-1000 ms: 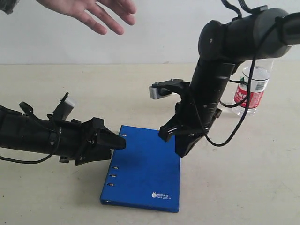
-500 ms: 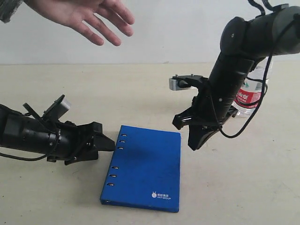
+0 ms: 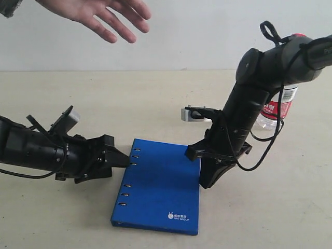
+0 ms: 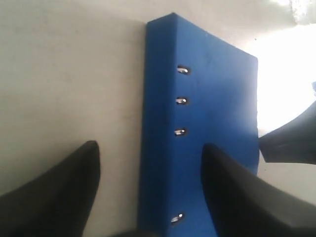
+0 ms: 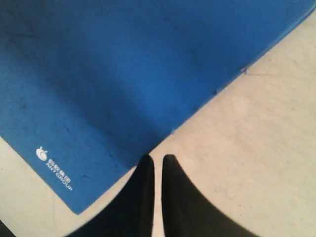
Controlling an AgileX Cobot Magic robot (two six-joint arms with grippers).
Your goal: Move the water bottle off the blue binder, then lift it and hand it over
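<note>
The blue binder [image 3: 158, 187] lies flat on the table with nothing on its cover. The water bottle [image 3: 276, 106] stands upright on the table at the far right, mostly hidden behind my right arm. My left gripper [image 3: 123, 158] is open, low at the binder's spine corner; in the left wrist view its jaws [image 4: 150, 147] straddle the spine edge of the binder [image 4: 207, 98]. My right gripper [image 3: 208, 180] points down at the binder's right edge, shut and empty. The right wrist view shows its tips [image 5: 157, 158] just off the edge of the binder [image 5: 123, 74].
A person's open hand [image 3: 98, 15] hovers above the back left of the table. The beige tabletop [image 3: 270, 207] stretches around the binder. A plain pale wall [image 3: 207, 31] runs behind it.
My right gripper swung right, then came down to the binder's right edge. My left gripper drew back slightly from the binder's corner. The bottle and binder stayed put.
</note>
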